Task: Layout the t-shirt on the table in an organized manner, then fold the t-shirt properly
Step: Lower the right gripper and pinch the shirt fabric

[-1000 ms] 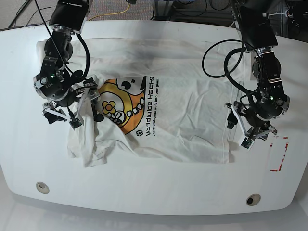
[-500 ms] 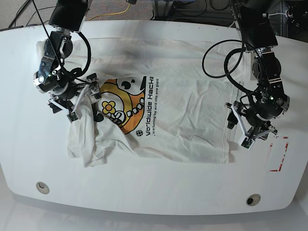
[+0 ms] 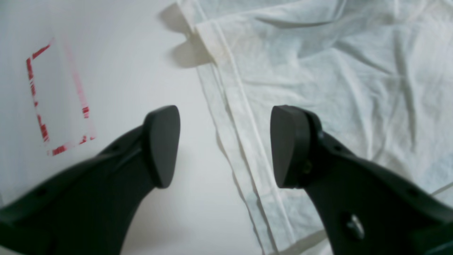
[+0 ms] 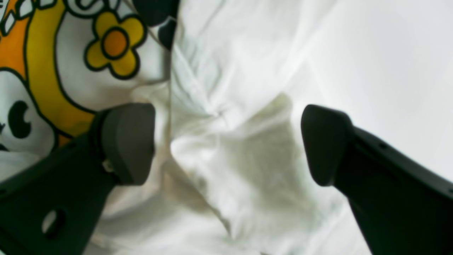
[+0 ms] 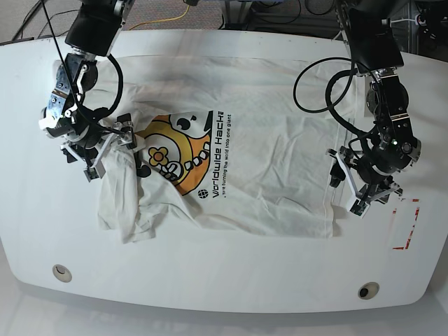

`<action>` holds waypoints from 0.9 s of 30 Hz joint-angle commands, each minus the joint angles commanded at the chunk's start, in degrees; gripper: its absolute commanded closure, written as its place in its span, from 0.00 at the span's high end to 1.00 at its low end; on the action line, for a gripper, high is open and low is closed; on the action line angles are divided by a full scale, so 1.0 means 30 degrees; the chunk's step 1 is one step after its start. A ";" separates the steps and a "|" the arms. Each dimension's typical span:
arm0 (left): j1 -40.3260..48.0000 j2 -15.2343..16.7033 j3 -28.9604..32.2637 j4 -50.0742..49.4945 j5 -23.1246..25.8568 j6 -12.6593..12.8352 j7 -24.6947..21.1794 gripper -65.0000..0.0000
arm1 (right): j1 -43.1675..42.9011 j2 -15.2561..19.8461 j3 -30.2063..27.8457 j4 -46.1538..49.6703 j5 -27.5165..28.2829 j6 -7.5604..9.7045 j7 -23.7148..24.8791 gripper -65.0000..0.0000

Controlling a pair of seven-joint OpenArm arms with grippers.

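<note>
The white t-shirt (image 5: 280,161) lies graphic-side up on the table (image 5: 224,280), its yellow-orange print (image 5: 178,157) left of centre. Its left end is bunched into a crumpled heap (image 5: 126,206). My right gripper (image 5: 110,150) is open and hovers over that bunched edge. In the right wrist view the right gripper (image 4: 226,141) has rumpled white cloth (image 4: 226,166) below its spread fingers and the flower print (image 4: 115,42) at the upper left. My left gripper (image 5: 348,185) is open at the shirt's right hem. In the left wrist view the left gripper (image 3: 224,147) straddles that hem (image 3: 240,117) without holding it.
A red-outlined rectangle (image 5: 406,224) marks the table just right of the left gripper, also seen in the left wrist view as a red rectangle (image 3: 56,99). Two round grommet holes (image 5: 61,271) (image 5: 368,289) sit near the front edge. Cables loop over the far right of the shirt.
My right arm has drawn back toward the far left of the table, its open gripper shifting off the print toward the bunched edge. The left arm and shirt have stayed put.
</note>
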 joint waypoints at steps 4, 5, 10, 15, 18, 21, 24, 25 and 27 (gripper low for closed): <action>0.0000 0.0000 0.0000 0.0000 0.0000 0.0000 0.0000 0.58 | 0.0352 -0.0029 0.0000 -0.0059 0.0029 0.0000 0.0000 0.93; 0.0000 0.0000 0.0000 0.0000 0.0000 0.0000 0.0000 0.58 | 0.0410 -0.0029 0.0000 -0.0088 0.0029 0.0000 0.0000 0.93; -0.0029 0.0000 0.0000 0.0000 0.0000 0.0000 0.0000 0.58 | 0.0791 -0.0059 0.0000 -0.0586 0.0029 0.0000 0.0000 0.87; -0.0029 0.0000 0.0000 0.0000 0.0000 0.0000 0.0000 0.58 | 0.1026 -0.0059 0.0000 -0.1026 0.0029 0.0000 0.0000 0.65; -0.0059 0.0000 0.0000 0.0000 0.0000 0.0000 0.0000 0.58 | 0.1201 -0.0059 0.0000 -0.1055 0.0029 0.0000 0.0000 0.59; -0.0059 0.0000 0.0000 0.0000 0.0000 0.0000 0.0000 0.58 | 0.1231 -0.0059 0.0000 -0.1055 0.0029 0.0000 0.0000 0.59; -0.0059 0.0000 0.0000 0.0000 0.0000 0.0000 0.0000 0.58 | 0.1260 -0.0059 0.0000 -0.1055 0.0029 0.0000 0.0000 0.55; -0.0059 0.0000 0.0000 0.0000 0.0000 0.0000 0.0000 0.58 | 0.1260 -0.0059 0.0000 -0.1055 0.0029 0.0000 0.0000 0.51; -0.0059 0.0000 0.0000 0.0000 0.0000 0.0000 0.0000 0.58 | 0.1260 -0.0059 0.0000 -0.1055 0.0029 0.0000 0.0000 0.42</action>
